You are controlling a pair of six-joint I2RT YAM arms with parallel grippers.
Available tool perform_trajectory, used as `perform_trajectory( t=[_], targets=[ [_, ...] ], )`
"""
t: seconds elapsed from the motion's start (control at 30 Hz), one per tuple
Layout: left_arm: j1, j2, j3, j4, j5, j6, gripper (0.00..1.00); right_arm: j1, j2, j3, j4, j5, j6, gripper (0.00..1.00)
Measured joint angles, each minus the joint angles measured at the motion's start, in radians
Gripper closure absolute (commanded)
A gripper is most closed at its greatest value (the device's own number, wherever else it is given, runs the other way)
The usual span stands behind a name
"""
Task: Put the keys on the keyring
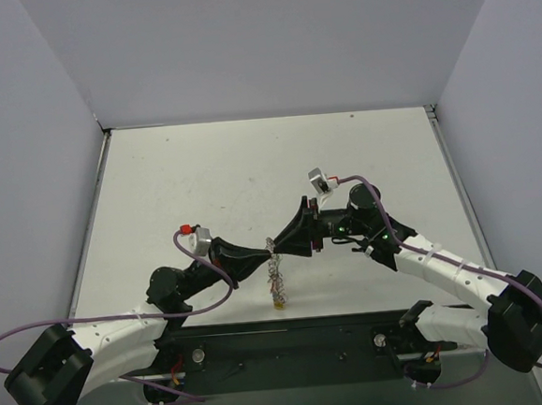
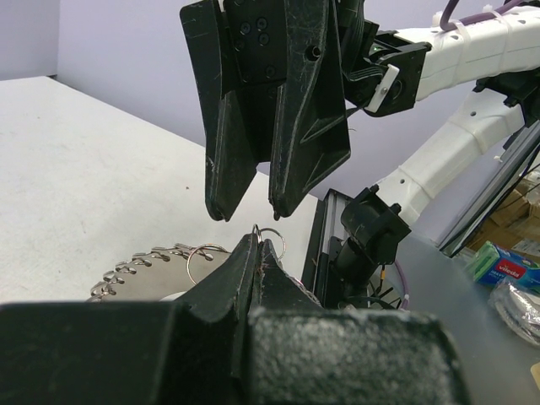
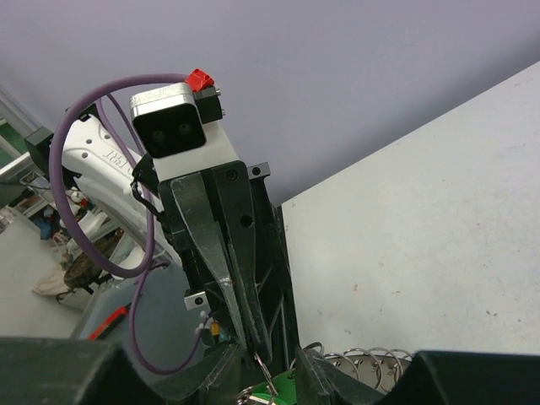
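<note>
Keyring (image 1: 275,277) hanging from pinched left claw (image 2: 259,245); right claw (image 2: 250,211) parted, close.

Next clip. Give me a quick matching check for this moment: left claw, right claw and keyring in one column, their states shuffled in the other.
Column 1
1. left claw
2. right claw
3. keyring

Column 2
A. fingertips slightly apart, with a gap showing between them
B. silver, fringed with small wire loops
C. fingers shut on the keyring

Pairs: 1-C; 2-A; 3-B
</note>
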Motion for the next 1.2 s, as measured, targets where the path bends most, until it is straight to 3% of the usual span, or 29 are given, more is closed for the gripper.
perform_trajectory(
  t=[0.4, 1.2],
  targets=[
    [0.0, 0.0, 0.0, 0.0, 0.0, 0.0, 1.0, 0.0, -0.005, 0.0, -0.014, -0.006, 0.008, 0.62],
    [0.0, -0.005, 0.0, 0.002, 0.0, 0.002, 1.0, 0.013, -0.009, -0.011, -0.019, -0.027, 0.017, 0.67]
  ],
)
